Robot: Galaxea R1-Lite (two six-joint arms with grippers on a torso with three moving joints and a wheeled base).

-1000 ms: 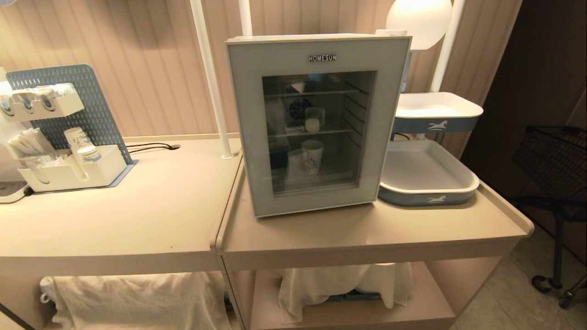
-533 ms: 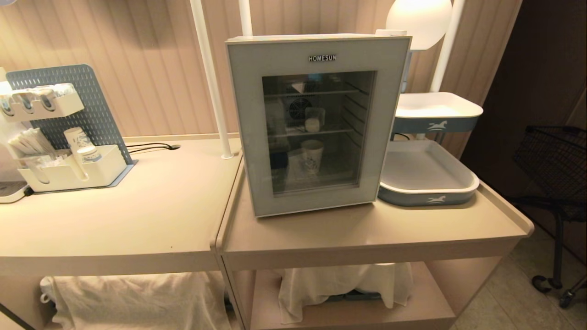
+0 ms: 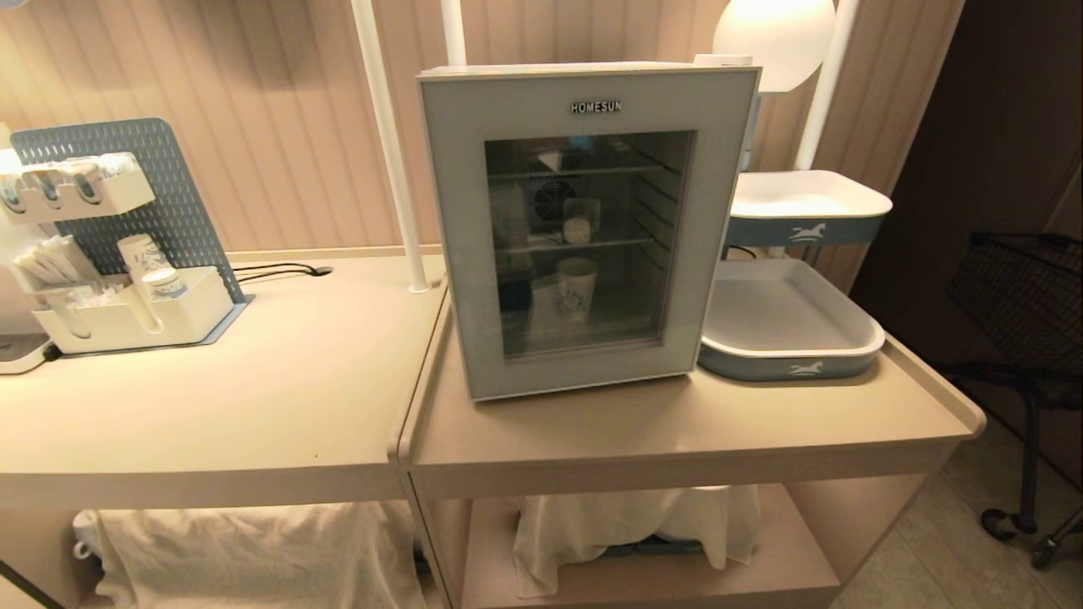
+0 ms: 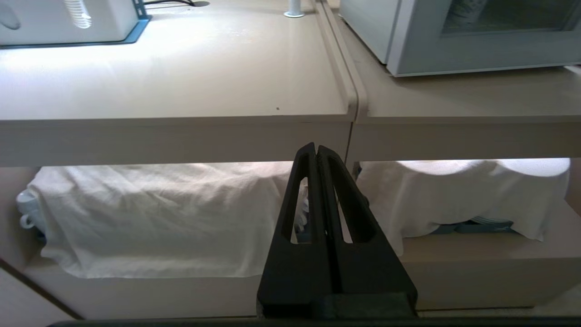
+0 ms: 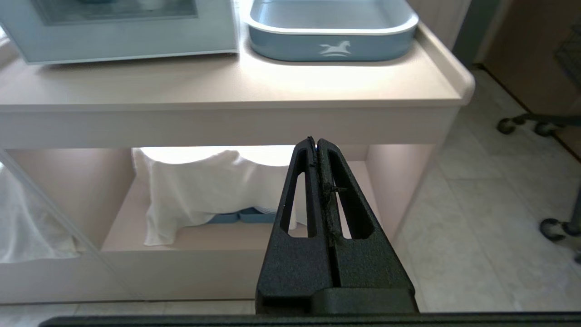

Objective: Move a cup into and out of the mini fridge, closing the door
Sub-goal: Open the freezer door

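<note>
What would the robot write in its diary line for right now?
door: closed | cup: inside mini fridge, at the bottom | left gripper: shut, empty, below counter | right gripper: shut, empty, below counter

This looks like a café or hotel drinks station. A glass-doored mini fridge point(image 3: 584, 228) stands on a beige desk point(image 3: 296, 406) beside serving trays point(image 3: 791, 317). A pegboard organiser point(image 3: 118, 245) holds paper cups and stirrers.

Beige laminate counter point(image 5: 317, 86), above and beyond the right claw point(image 5: 316, 141): white box-shaped mini fridge point(image 5: 118, 43); blue-walled tray point(image 5: 331, 43) beside it.
</note>
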